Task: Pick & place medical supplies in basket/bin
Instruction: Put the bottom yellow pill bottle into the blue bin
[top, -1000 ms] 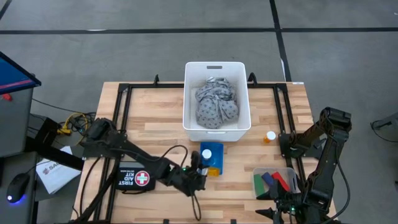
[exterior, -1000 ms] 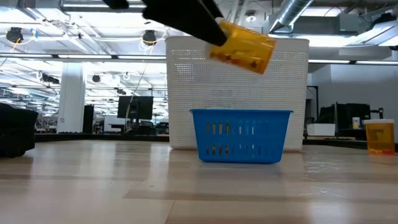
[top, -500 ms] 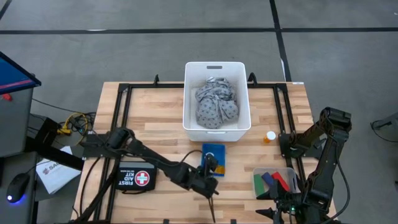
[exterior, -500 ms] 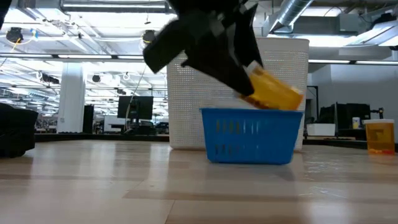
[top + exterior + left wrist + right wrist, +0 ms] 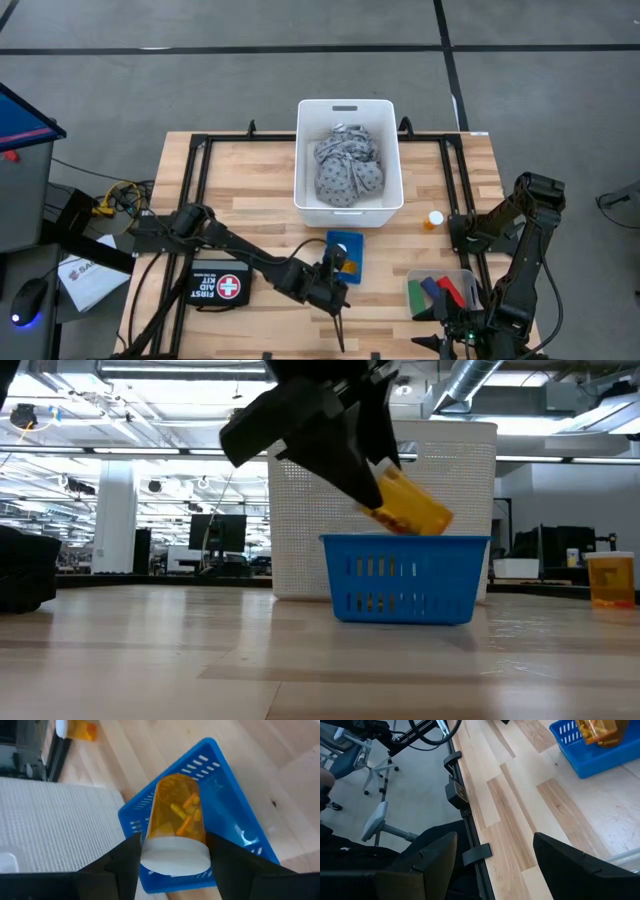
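Note:
My left gripper (image 5: 337, 266) is shut on an orange pill bottle (image 5: 177, 815) with a white cap and holds it over the small blue basket (image 5: 345, 247). In the low view the bottle (image 5: 408, 508) slants just above the basket's rim (image 5: 405, 541). A second orange bottle (image 5: 433, 219) stands on the table to the right. Green, blue and red sticks lie in a clear tray (image 5: 440, 292). The grey patterned cloth (image 5: 348, 168) lies inside the white bin (image 5: 304, 190). My right gripper (image 5: 495, 865) waits open near the table's right edge. My left gripper pinches the bottle at its white cap end (image 5: 175, 856), one finger (image 5: 125, 865) on each side. The fingers slant down from the table's near left. The bottle is lifted clear of the table and tilted, its base pointing down into the basket (image 5: 240, 827). Whether it touches the rim, I cannot tell.
A black first aid kit (image 5: 217, 286) lies near the left arm at the table's near side. A black frame (image 5: 200, 160) runs around the table top. Bare wood lies left of the white bin and between basket and tray.
My left gripper has carried the bottle down and toward the table's right, from above the basket's left side to just over its rim, then eased back a little. The bottle is more tipped than before. The blue basket has slid slightly toward the right.

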`<state>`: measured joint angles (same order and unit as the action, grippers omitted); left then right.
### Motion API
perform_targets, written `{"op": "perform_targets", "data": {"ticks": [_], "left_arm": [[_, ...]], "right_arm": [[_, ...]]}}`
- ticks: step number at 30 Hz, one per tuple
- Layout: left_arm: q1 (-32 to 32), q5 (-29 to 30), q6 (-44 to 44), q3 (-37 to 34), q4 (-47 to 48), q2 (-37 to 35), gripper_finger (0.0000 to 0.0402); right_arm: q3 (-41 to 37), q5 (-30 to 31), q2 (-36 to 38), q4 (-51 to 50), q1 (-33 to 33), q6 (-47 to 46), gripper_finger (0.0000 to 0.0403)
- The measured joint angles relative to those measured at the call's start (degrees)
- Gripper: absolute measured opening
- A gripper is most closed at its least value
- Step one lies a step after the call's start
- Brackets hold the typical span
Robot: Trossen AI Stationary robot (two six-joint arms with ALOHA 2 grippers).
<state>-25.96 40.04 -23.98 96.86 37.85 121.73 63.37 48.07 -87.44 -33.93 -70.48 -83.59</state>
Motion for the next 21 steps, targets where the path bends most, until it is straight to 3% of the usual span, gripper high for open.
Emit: {"op": "perform_targets", "data": {"ticks": [15, 21], "left_arm": [[0.3, -1.5, 3.9, -2.9, 4.7, 0.0, 0.0197], [0.4, -1.5, 3.9, -3.9, 4.5, 0.0, 0.0227]], "right_arm": [[0.0, 0.0, 0.0, 0.0, 0.0, 0.0, 0.026], [0.0, 0.0, 0.0, 0.0, 0.0, 0.0, 0.026]]}}
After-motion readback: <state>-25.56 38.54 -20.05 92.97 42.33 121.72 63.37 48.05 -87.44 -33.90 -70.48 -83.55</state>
